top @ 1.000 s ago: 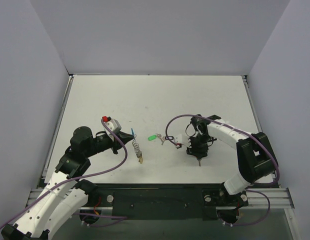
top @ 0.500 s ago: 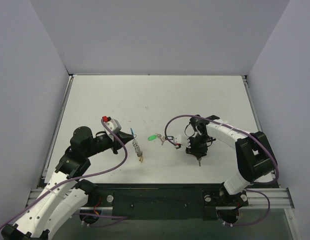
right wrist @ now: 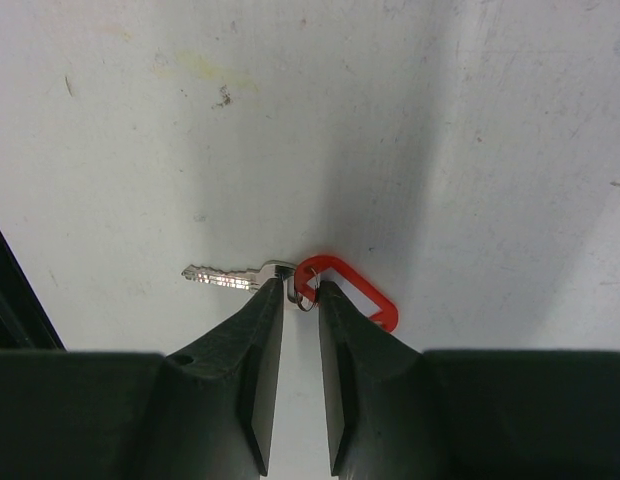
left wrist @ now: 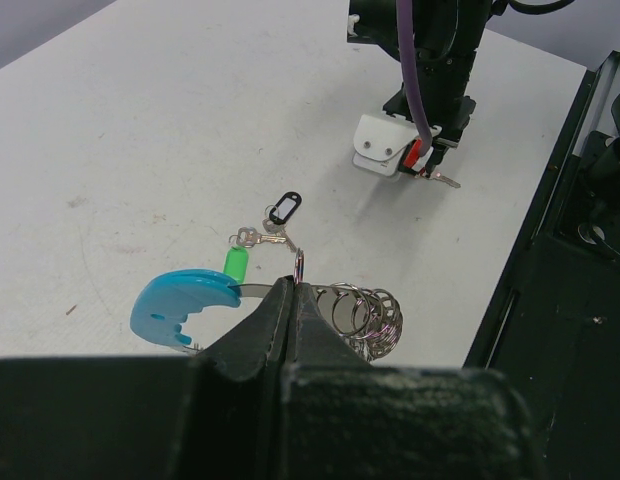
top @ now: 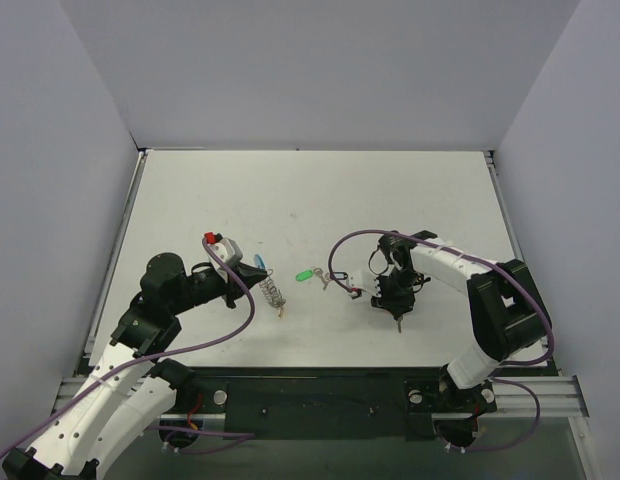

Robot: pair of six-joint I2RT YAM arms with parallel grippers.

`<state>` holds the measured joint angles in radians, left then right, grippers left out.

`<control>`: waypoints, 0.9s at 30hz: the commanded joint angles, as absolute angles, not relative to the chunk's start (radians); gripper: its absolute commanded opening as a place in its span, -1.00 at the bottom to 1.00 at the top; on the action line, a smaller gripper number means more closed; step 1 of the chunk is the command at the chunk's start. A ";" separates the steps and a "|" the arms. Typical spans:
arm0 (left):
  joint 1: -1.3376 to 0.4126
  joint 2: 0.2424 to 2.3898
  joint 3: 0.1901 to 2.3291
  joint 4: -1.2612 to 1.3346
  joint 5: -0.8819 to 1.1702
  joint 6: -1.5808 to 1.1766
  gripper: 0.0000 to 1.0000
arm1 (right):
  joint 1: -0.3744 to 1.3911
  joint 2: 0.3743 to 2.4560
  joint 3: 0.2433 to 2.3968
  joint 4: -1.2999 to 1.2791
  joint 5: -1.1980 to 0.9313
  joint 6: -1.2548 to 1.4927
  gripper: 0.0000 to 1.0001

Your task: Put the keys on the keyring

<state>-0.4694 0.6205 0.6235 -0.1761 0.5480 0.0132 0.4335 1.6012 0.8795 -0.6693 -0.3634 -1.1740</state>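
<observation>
**Left pincer holds the keyring; right pincer straddles the red key**

The left pincer [left wrist: 293,292] is pressed together on the keyring [left wrist: 365,315], pinching a thin metal part of it. The curved light-blue tag [left wrist: 180,305] sticks out on one side of the fingertips and the bunched silver rings of the chain hang on the other. The keyring is lifted off the tabletop [top: 320,200], left of centre in the overhead view.

The green key [left wrist: 236,264] and the black key [left wrist: 283,209] lie on the tabletop just beside each other, their metal ends meeting, between the two arms.

The right pincer [right wrist: 302,300] points straight down at the red key [right wrist: 352,290], which lies flat on the tabletop right of centre. Its fingers stand close together with a narrow gap. The small ring joining the silver blade [right wrist: 228,275] to the red tag sits in that gap. The blade sticks out to one side of the fingers and the tag to the other. Whether the fingers actually press on the key I cannot tell.

The red key lies well apart from the keyring.
</observation>
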 commanded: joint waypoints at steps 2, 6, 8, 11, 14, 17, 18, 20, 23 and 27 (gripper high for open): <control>-0.463 0.607 0.638 -0.126 0.552 0.028 -1.00 | 0.436 1.603 0.903 -0.730 -0.370 -1.175 -0.68; -0.463 0.609 0.638 -0.127 0.554 0.028 -1.00 | 0.437 1.603 0.907 -0.732 -0.371 -1.173 -0.74; -0.463 0.609 0.638 -0.127 0.552 0.028 -1.00 | 0.437 1.605 0.908 -0.732 -0.371 -1.174 -0.80; -0.463 0.609 0.637 -0.127 0.552 0.028 -1.00 | 0.437 1.603 0.907 -0.733 -0.370 -1.174 -0.87; -0.462 0.609 0.637 -0.126 0.554 0.028 -1.00 | 0.437 1.605 0.907 -0.732 -0.370 -1.177 -0.95; -0.462 0.611 0.637 -0.127 0.552 0.029 -1.00 | 0.437 1.600 0.907 -0.735 -0.376 -1.175 -1.00; -0.462 0.611 0.637 -0.127 0.552 0.028 -1.00 | 0.437 1.600 0.905 -0.736 -0.379 -1.178 -1.00; -0.462 0.609 0.637 -0.127 0.552 0.029 -1.00 | 0.437 1.598 0.907 -0.741 -0.380 -1.174 -1.00; -0.462 0.609 0.637 -0.127 0.552 0.029 -1.00 | 0.431 1.585 0.914 -0.752 -0.400 -1.164 -1.00; -0.462 0.612 0.635 -0.126 0.551 0.032 -1.00 | 0.402 1.539 0.934 -0.759 -0.449 -1.114 -1.00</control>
